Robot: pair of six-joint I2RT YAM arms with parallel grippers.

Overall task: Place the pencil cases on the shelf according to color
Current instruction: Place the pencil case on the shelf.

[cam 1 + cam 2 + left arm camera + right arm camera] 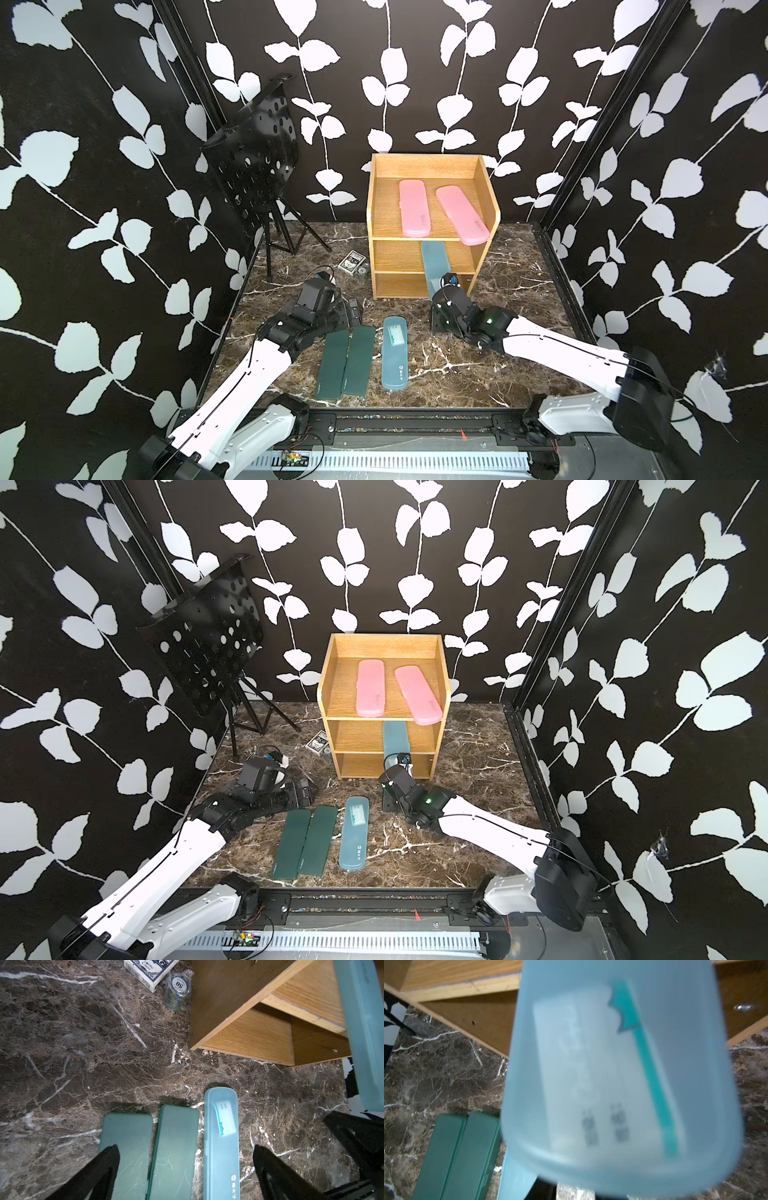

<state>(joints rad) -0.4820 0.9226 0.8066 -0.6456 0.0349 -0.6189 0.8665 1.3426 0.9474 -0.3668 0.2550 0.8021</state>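
— So, what stood furthest left of the shelf (415, 166)?
— A black music stand (253, 158), well off to the shelf's left, back by the wall. Closer to the shelf's left side lay a card box (351, 262), with a stack of chips (177, 991) just beside it.
— And the left gripper (186, 1147)?
— It hung low over the table (478, 374), in front of the shelf and to its left, fingers spread apart and gripping nothing. Under it two green cases (359, 361) lay flat side by side, touching. A loose blue case (395, 353) lay just to their right, all three in front of the shelf.
— On the shelf itself?
— Two pink cases (413, 208) sat on the top tier, the right one angled and overhanging the front edge.
— The right gripper (444, 284)?
— It was clamped on the near end of a gripped blue case (434, 262) at the shelf's front, right of centre. That case slanted upward with its far end inside the middle tier. Whether it touched the board, I couldn't tell.
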